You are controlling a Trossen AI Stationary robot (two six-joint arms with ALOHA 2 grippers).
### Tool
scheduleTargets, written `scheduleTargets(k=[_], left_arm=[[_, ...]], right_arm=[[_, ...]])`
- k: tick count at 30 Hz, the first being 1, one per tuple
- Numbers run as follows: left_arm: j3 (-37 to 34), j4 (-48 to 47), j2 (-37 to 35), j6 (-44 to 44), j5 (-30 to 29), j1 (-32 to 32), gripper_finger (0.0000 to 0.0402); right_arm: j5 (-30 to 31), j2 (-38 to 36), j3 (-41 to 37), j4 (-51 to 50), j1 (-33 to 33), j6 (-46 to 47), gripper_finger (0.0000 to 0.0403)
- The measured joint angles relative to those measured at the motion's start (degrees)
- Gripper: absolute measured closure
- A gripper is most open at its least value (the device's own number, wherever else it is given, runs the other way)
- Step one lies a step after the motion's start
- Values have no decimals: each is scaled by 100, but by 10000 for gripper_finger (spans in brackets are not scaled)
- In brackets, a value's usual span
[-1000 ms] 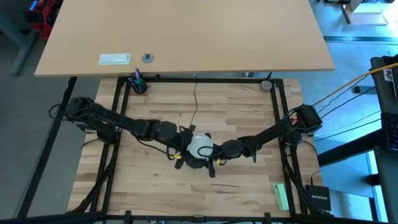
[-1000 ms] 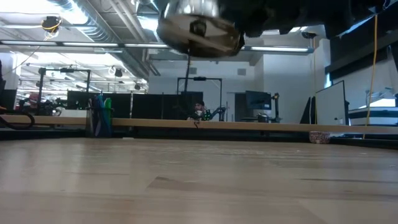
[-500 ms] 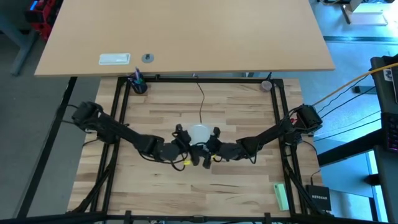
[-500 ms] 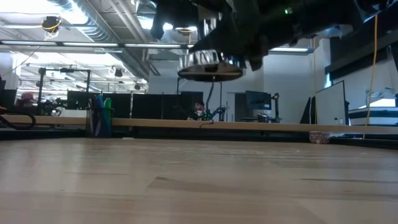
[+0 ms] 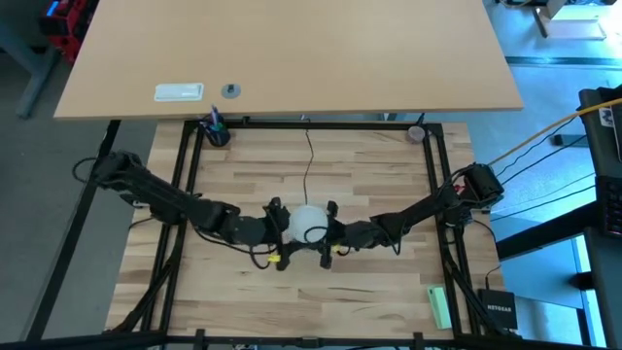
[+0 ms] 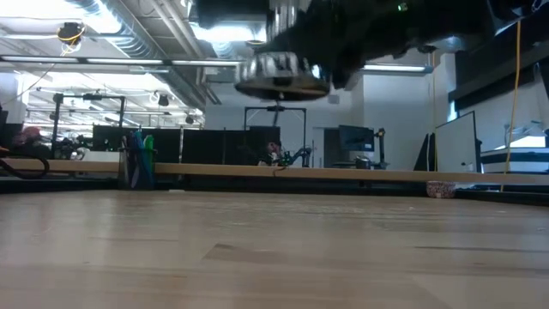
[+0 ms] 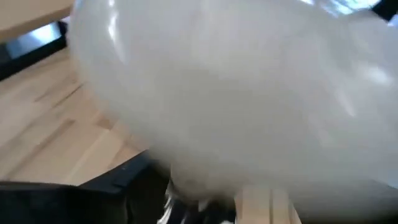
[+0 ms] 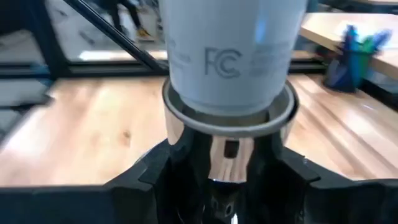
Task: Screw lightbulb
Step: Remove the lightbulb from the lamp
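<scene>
The lightbulb [image 5: 309, 222], frosted white, is held above the middle of the table. Its white neck [image 8: 227, 56] sits in the rim of the round silver socket [image 8: 227, 134], and its dome [image 7: 236, 93] fills the left wrist view. My right gripper [image 5: 330, 233] is shut on the socket. My left gripper [image 5: 284, 229] stands open just left of the dome; whether it touches the dome does not show. From below, the socket [image 6: 283, 77] hangs level and clear of the table. Its thin black cord [image 5: 309, 165] runs to the far edge. My right gripper pinches the socket's silver wall [image 8: 186, 149] between its two fingers [image 8: 155, 177], one on each side, below the rim. The fingers come nearly level from the table's right. The socket is lifted clear of the table, upright, with the bulb's neck standing in it.
A cup of pens [image 5: 216, 131] stands at the far left corner and a small roll [image 5: 417, 133] at the far right. A green block [image 5: 440, 306] lies near the right front. Black frame rails [image 5: 185, 194] run along the sides.
The socket, slanted a second ago, now hangs level in my right gripper, whose wrist has turned. My left gripper, which lay over the bulb, has turned and drawn back a little toward the table's left, and now stands beside the dome.
</scene>
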Motion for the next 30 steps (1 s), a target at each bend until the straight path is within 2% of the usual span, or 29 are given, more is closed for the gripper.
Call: scheduleTargets(k=[3, 6, 11, 21, 25, 30], left_arm=[[4, -301, -255, 514, 270, -28, 123], [4, -155, -349, 1089, 1203, 117, 123], [4, 430, -302, 1649, 2175, 490, 122], [7, 1717, 270, 1358, 4324, 1146, 122], [7, 1752, 372, 1281, 4538, 1118, 142], [7, 1566, 320, 1165, 4226, 1108, 243]], right_arm=[[-540, 0, -2, 368, -16, -115, 227], [-989, 0, -3, 631, -5, -145, 227], [-1783, 0, -1, 1045, -5, -150, 227], [-1968, 2, 4, 1018, -5, -93, 227], [-2012, 2, 7, 956, 4, -97, 227], [-1893, 2, 19, 840, 8, -84, 227]])
